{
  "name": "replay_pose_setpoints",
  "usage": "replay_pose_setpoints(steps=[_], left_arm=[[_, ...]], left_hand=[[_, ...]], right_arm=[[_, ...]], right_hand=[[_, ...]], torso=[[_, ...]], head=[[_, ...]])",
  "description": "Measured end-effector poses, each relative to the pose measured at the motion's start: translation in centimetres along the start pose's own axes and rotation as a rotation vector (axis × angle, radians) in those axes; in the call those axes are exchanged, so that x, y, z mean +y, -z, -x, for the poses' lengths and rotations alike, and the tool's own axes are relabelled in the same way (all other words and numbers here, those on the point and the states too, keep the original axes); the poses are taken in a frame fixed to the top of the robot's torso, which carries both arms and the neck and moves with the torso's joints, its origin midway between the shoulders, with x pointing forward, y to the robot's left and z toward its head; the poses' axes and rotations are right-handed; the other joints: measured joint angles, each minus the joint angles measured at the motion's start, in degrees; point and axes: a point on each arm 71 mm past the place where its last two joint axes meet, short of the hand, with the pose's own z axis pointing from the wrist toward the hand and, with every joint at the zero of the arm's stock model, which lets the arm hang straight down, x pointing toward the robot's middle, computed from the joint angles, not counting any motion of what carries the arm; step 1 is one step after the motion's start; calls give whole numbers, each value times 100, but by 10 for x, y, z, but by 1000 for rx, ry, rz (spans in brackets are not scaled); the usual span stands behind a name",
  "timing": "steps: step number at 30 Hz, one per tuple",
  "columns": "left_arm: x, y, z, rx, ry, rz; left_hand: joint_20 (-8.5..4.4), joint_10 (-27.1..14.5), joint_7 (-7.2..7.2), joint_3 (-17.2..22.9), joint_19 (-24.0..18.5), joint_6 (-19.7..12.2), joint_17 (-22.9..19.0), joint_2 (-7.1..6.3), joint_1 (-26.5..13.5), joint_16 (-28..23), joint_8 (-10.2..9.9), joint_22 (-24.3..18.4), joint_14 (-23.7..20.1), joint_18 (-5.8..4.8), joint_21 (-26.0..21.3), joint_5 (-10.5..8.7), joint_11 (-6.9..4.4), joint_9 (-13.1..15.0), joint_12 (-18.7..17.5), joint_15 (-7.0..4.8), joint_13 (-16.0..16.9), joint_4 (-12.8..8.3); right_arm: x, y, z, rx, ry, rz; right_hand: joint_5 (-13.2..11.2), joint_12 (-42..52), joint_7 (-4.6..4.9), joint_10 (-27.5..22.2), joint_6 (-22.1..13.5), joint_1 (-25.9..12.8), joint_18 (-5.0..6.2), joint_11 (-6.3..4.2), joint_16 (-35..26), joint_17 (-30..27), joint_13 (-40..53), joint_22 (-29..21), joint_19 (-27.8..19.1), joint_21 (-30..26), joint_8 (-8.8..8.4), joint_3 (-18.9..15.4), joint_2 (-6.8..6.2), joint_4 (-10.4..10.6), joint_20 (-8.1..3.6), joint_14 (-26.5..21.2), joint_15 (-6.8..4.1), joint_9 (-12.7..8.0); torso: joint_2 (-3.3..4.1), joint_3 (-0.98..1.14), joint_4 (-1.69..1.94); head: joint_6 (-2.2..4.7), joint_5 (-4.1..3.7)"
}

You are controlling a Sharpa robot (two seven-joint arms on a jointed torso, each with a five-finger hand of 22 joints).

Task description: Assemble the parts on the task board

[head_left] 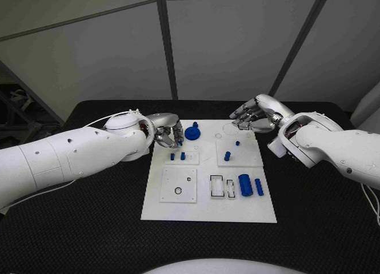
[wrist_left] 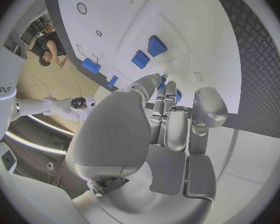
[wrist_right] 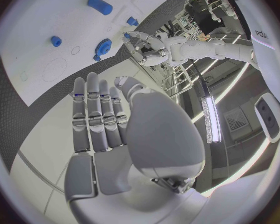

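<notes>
The white task board (head_left: 208, 205) lies in the middle of the table. A blue gear (head_left: 194, 135) with an upright stub sits near the board's far edge. My left hand (head_left: 167, 135) is right beside it, fingers curled in and holding a small blue peg; blue shows between the fingers (wrist_left: 167, 115) in the left wrist view. My right hand (head_left: 254, 119) hovers over the board's far right corner, fingers (wrist_right: 97, 115) straight and holding nothing. The gear (wrist_right: 103, 46) also appears in the right wrist view.
Two small blue pegs (head_left: 178, 156) stand just below my left hand, with two more (head_left: 227, 155) (head_left: 238, 144) to their right. Two blue cylinders (head_left: 245, 184) (head_left: 259, 186) lie near the board's right edge, beside rectangular slots (head_left: 216, 185). Black table surrounds the board.
</notes>
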Motion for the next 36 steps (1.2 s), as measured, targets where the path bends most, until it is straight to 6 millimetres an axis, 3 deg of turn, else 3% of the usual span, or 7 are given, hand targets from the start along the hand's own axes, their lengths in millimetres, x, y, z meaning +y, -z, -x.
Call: replay_pose_setpoints(steps=[28, 36], left_arm=[[0, -6, -4, 31, -4, 21], [0, -7, -4, 36, -5, 25]], left_hand=[[0, -2, 0, 21, 0, -1, -19, -22, -22, 0, -23, 0, 0, 0, 0, 0, 2, -7, -36, 0, 1, -22], [0, -2, 20, 38, 0, -63, -53, -52, -52, 0, -190, 0, 0, 0, -33, 1, 2, -21, -171, 0, 0, -39]], right_arm=[[1, 0, -1, 1, -1, 1], [0, 0, 0, 1, 0, 1]], right_hand=[[0, 0, 0, 0, 0, 0, 0, 0, 0, 3, -5, -1, 0, 0, 0, 0, 0, 0, 0, 0, 0, 0], [0, 0, 0, 0, 0, 0, 0, 0, 0, 3, -5, -1, 0, 0, 0, 0, 0, 0, 0, 0, 0, 0]], torso=[[-1, 1, -1], [-2, 2, -1]], head=[[-34, 2], [-33, -7]])
